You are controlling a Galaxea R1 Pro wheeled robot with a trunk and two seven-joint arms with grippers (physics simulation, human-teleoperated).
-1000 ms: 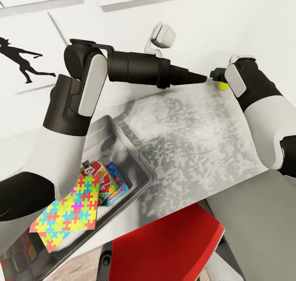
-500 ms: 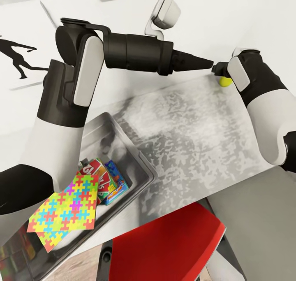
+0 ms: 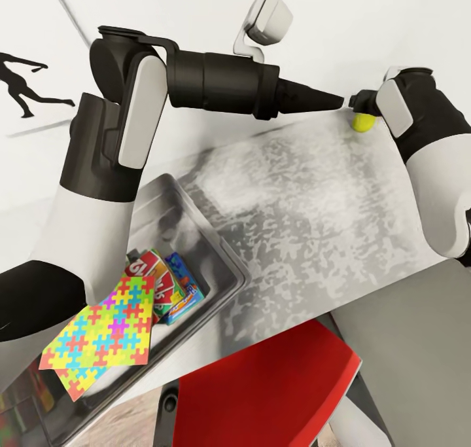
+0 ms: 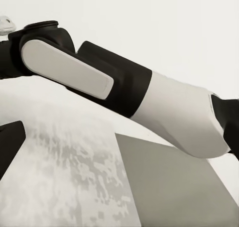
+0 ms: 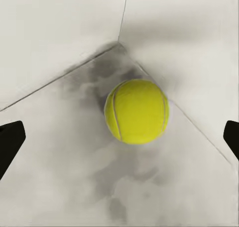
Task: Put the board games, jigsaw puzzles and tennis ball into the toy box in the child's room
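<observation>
Because it is round and fuzzy, the tennis ball [image 5: 137,111] is likely to be light and springy and quick to roll off if nudged, so the hold should probably fall across its widest part, one finger on each side. It is sitting in the far corner of the table [image 3: 314,198], at the upper right of the head view, where two white walls are meeting. The right gripper [image 5: 119,137] is facing it with its dark fingertips spread wide at either edge of the wrist picture, holding nothing. Whether the left gripper [image 3: 337,100] is spread or closed I cannot tell. Lower left, the thin-walled grey toy box [image 3: 219,247] is holding printed board games [image 3: 167,286], stiff flat cartons, with a cloth printed with bright interlocking jigsaw pieces lying over them.
</observation>
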